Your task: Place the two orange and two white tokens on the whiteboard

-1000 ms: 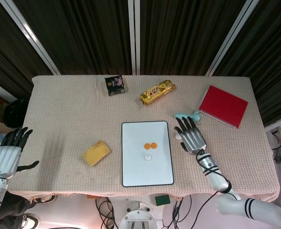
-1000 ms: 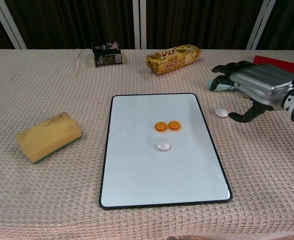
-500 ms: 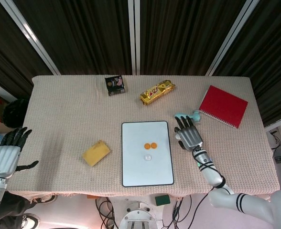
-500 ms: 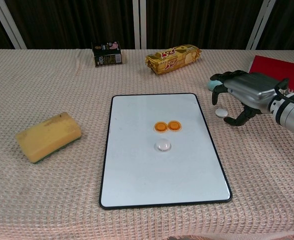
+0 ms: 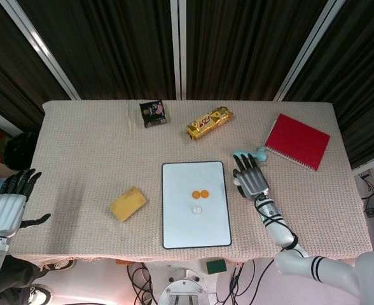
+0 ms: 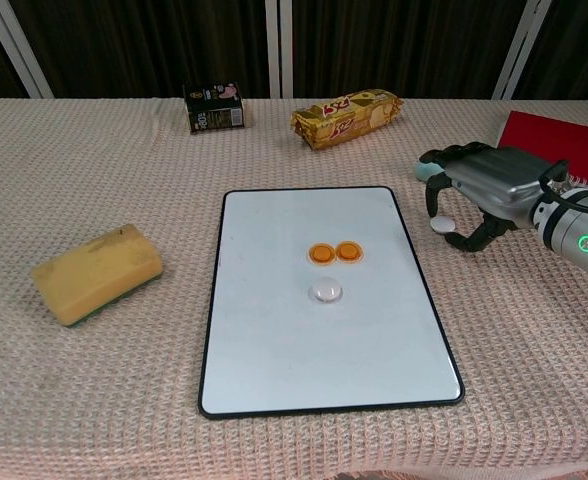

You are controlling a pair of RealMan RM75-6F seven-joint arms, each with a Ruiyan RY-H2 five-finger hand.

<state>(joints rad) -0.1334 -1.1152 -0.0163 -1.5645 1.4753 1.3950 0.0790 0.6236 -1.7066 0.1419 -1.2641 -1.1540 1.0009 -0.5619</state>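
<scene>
While two orange tokens [image 6: 335,253] and one white token [image 6: 326,291] lie on the whiteboard [image 6: 274,340], the second white token [image 6: 441,225] sits on the cloth just right of the board, under the right hand [image 6: 479,190].
Right hand hovers palm-down over that token, fingers curled down around it, thumb just beside it; contact not clear, so can't tell if it grips. Left hand [image 5: 7,202] sits at the far left table edge, fingers spread, holding nothing. Orange tokens touch side by side, white one just below them. Yellow sponge [image 6: 96,273] left of board; dark box [image 6: 214,108], gold snack pack [image 6: 346,116] at back; red notebook [image 5: 297,141] and teal object [image 5: 250,154] near the right hand.
</scene>
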